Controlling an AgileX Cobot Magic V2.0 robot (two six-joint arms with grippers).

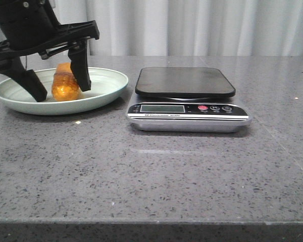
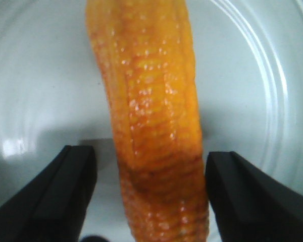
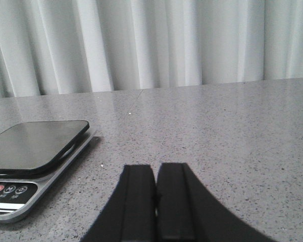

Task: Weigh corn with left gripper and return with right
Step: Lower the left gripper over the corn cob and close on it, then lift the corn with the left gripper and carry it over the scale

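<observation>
The orange-yellow corn (image 1: 64, 82) lies on the pale green plate (image 1: 108, 80) at the left of the table. My left gripper (image 1: 60, 91) is open and straddles the corn, one finger on each side, with small gaps to it. In the left wrist view the corn (image 2: 151, 121) runs between the two black fingers (image 2: 65, 191) over the plate (image 2: 40, 75). My right gripper (image 3: 155, 174) is shut and empty, low over the bare table to the right of the scale (image 3: 35, 146); it does not show in the front view.
A digital kitchen scale (image 1: 184, 83) with a dark platform stands at the table's middle, right of the plate. Its display and buttons face the front. A white curtain hangs behind the grey speckled table (image 1: 151, 176).
</observation>
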